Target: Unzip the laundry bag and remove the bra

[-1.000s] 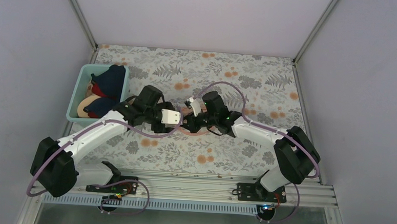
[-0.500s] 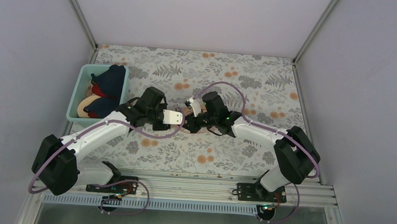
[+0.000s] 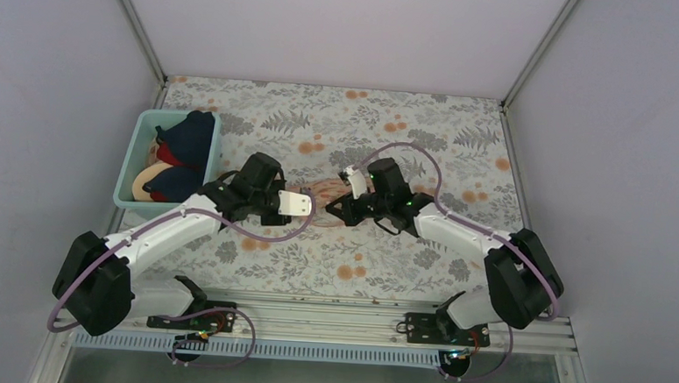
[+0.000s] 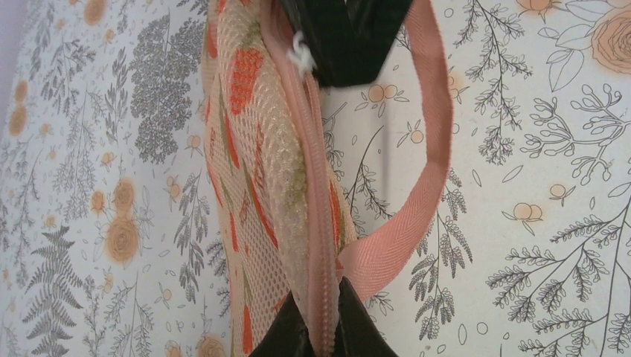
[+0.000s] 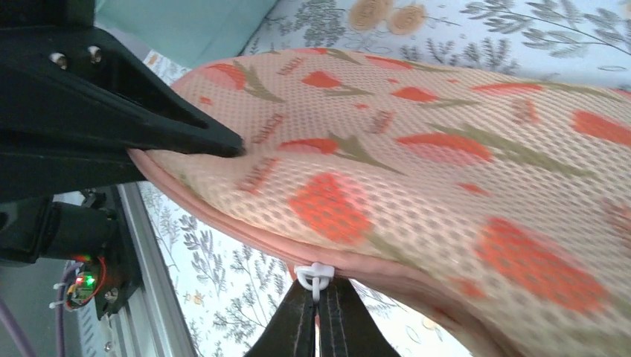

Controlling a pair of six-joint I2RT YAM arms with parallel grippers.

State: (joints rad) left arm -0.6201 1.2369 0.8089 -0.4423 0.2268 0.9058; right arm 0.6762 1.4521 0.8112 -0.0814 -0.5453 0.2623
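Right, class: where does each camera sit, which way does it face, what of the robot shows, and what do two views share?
Top external: above and behind, looking down on the table; both arms, left pincer and right pincer meeting at the laundry bag.
Left wrist: on that wrist, looking along the bag's zip edge and loop; own fingertips pinch the seam.
Right wrist: on that wrist, facing the bag's flowered side; own fingertips shut on the zipper pull.
Shared: both wrist views show that pull.
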